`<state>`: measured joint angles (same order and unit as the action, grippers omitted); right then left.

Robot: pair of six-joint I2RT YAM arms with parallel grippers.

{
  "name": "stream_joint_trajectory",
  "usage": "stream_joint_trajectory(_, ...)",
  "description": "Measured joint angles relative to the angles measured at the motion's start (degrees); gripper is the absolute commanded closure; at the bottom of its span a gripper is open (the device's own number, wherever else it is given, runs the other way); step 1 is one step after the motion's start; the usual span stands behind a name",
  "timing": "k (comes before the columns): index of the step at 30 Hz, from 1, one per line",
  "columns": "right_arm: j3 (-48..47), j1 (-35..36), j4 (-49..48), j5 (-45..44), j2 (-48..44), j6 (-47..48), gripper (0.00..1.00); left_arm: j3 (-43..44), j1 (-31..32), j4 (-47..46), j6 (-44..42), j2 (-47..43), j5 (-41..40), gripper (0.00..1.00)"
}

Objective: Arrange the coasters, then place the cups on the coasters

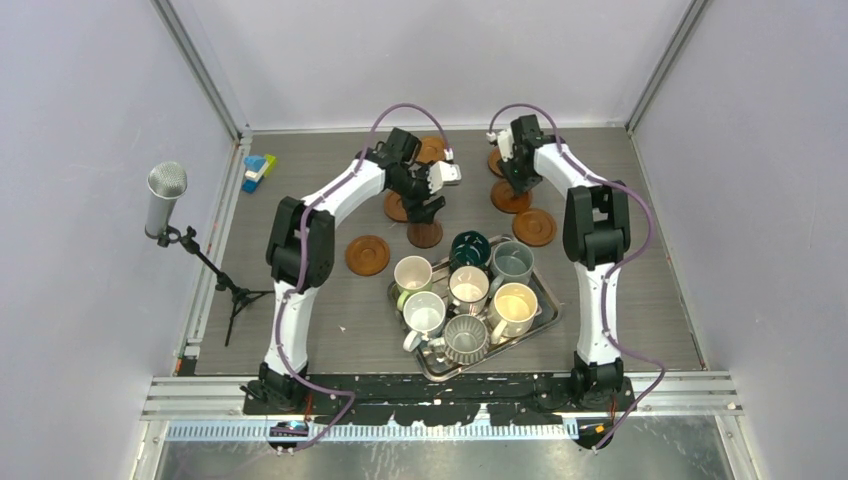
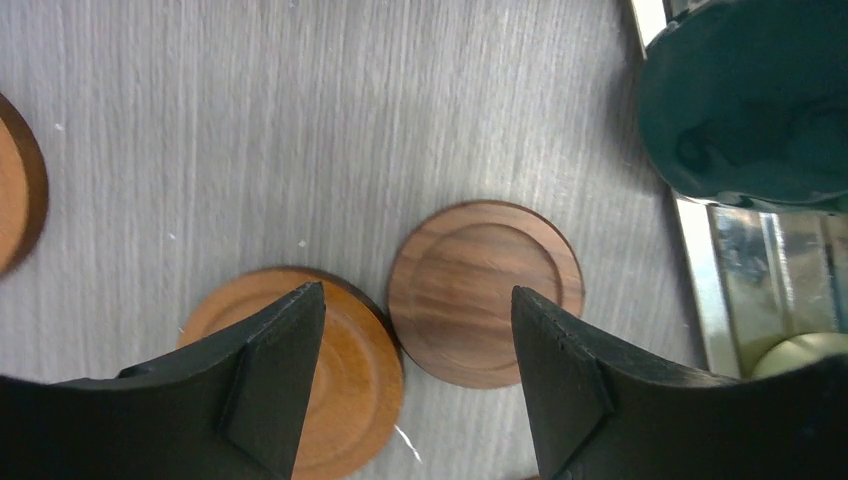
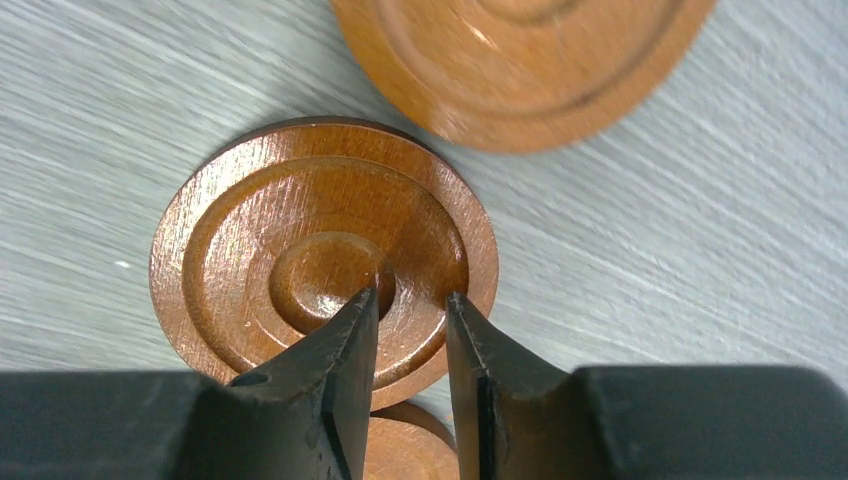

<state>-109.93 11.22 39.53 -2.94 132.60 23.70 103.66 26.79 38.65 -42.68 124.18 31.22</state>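
Several cups (image 1: 468,288) stand on the steel tray (image 1: 548,297), among them a dark teal cup (image 2: 745,100). My left gripper (image 1: 428,212) (image 2: 415,330) is open above the small dark brown coaster (image 2: 485,290), which lies between its fingers. An orange coaster (image 2: 350,380) lies beside it, partly under the left finger. My right gripper (image 1: 520,180) (image 3: 412,295) hovers over an orange coaster (image 3: 320,250) lying ringed side up. Its fingers are a narrow slit apart with nothing between them. That coaster overlaps another coaster (image 3: 410,450); a third coaster (image 3: 520,60) lies beyond. More coasters (image 1: 367,254) lie around.
A microphone on a stand (image 1: 166,200) stands on the table near its left edge. A small blue, yellow and green block (image 1: 258,168) lies at the back left. The tray's rim (image 2: 700,270) is just right of the left gripper. Walls close in the back and sides.
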Motion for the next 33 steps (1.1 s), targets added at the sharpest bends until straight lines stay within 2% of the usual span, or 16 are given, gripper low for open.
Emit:
stream_joint_trajectory(5, 3.2, -2.4, 0.9, 0.0, -2.2, 0.2, 0.64, 6.3, 0.8, 3.0, -6.3, 4.7, 0.0, 0.31)
stream_joint_trajectory(10, 4.5, -3.4, 1.9, 0.2, -3.1, 0.2, 0.63, 8.6, 1.6, 6.3, -11.6, 8.1, -0.9, 0.34)
stream_joint_trajectory(16, 4.7, -3.5, 3.4, 1.6, -3.5, -0.1, 0.63, 12.1, 2.9, 8.1, -13.1, 11.3, -3.2, 0.41)
stream_joint_trajectory(21, 4.7, -3.6, 4.3, 4.1, -3.7, -0.8, 0.63, 17.4, 3.6, 5.3, -9.8, 14.5, -7.0, 0.44)
stream_joint_trajectory(25, 4.7, -3.7, 4.5, 5.2, -3.8, -1.6, 0.63, 22.0, 4.0, -0.3, -6.3, 17.7, -10.4, 0.43)
stream_joint_trajectory(33, 4.4, -4.1, 5.4, 8.8, -3.9, -3.5, 0.61, 24.2, 4.3, -13.1, -2.6, 21.5, -14.2, 0.4)
